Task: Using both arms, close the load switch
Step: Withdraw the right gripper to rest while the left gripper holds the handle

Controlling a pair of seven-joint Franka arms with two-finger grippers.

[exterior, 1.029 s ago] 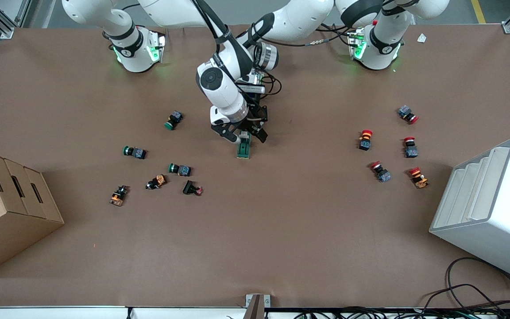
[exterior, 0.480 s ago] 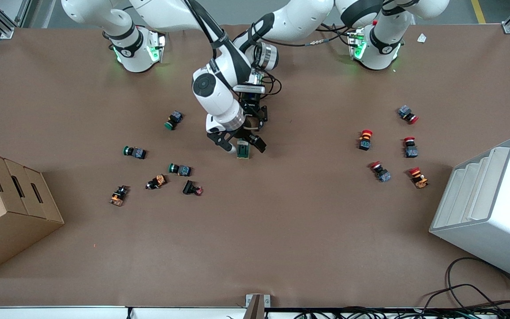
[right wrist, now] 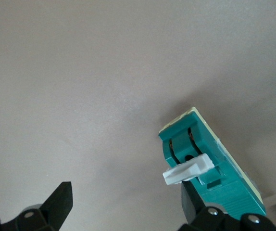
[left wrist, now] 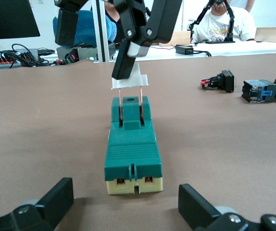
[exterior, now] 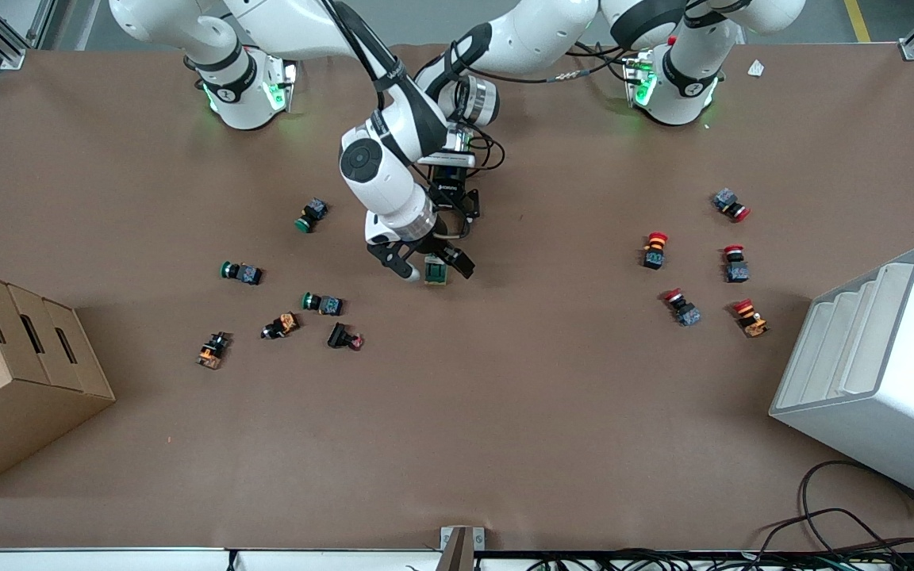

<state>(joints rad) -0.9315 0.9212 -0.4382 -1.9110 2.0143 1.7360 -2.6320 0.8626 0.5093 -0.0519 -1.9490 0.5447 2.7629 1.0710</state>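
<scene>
Two arms crowd the switch (exterior: 435, 272) mid-table.

The switch lies flat on the table (exterior: 505, 412), a small, stiff plastic block, probably light and apt to slide; its white lever (left wrist: 130, 82) stands up on thin copper blades, best pushed at the tip, I'd say. The right gripper (exterior: 423, 266) is spread wide, one finger against the lever, gripping nothing. The left gripper (left wrist: 123, 204) sits low just beside the switch's end, fingers apart either side, empty, well placed to brace it.

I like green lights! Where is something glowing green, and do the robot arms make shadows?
Front view: green glows on the right arm's base and the left arm's base; a soft shadow lies on the table beside the load switch.
</scene>
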